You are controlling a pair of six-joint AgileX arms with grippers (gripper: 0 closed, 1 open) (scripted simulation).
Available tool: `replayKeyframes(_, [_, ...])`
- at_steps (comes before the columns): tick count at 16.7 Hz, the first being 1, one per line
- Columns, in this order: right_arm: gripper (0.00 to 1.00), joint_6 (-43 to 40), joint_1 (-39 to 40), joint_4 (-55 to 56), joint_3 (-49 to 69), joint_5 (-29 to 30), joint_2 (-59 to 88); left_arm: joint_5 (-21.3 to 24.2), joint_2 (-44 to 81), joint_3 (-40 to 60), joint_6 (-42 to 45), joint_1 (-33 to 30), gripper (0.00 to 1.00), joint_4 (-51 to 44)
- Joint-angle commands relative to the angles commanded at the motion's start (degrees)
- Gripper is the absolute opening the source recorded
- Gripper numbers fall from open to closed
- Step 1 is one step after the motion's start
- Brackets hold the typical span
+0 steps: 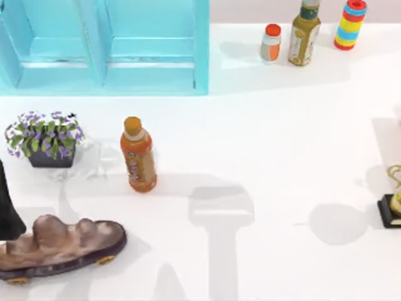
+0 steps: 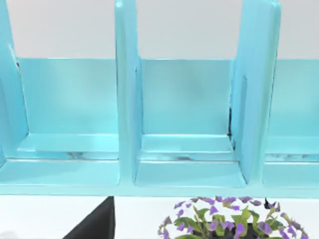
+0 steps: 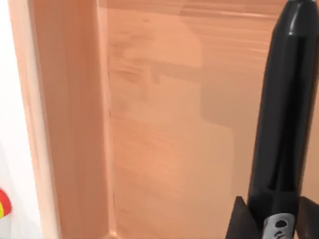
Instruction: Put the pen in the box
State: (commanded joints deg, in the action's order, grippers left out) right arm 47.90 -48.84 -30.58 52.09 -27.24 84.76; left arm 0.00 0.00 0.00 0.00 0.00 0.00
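Black pen (image 3: 281, 119) gripped between the right gripper's (image 3: 271, 219) fingers (image 3: 240, 219), pointing away from the wrist, hanging over the pale wooden floor of the box (image 3: 164, 144). Box wall (image 3: 65, 119) off to one side of the pen, white table beyond it, with a red and yellow sliver at that edge.

Left gripper's state: cannot tell. Just ahead of the left wrist, purple flowers (image 2: 229, 219) in a dark pot; farther out, the blue shelf (image 2: 124, 99) with its upright dividers.

From above: orange bottle (image 1: 138, 155) beside the flowers, brown rock ornament (image 1: 59, 241) nearer the front, and three small containers along the far edge.
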Motion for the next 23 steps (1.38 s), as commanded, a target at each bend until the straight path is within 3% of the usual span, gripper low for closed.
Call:
replayKeyframes(6, [0.00, 6.6, 6.5, 9.8, -4.3, 3.0, 1.7, 0.0, 0.0, 0.0, 0.0, 0.0, 1.00, 0.0])
replayKeyframes(15, [0.00, 7.5, 6.5, 14.6, -7.4, 3.9, 3.2, 0.0, 0.0, 0.0, 0.0, 0.0, 1.00, 0.0])
replayKeyframes(23, [0.60, 7.5, 6.5, 14.6, -7.4, 3.9, 3.2, 0.0, 0.0, 0.0, 0.0, 0.0, 1.00, 0.0])
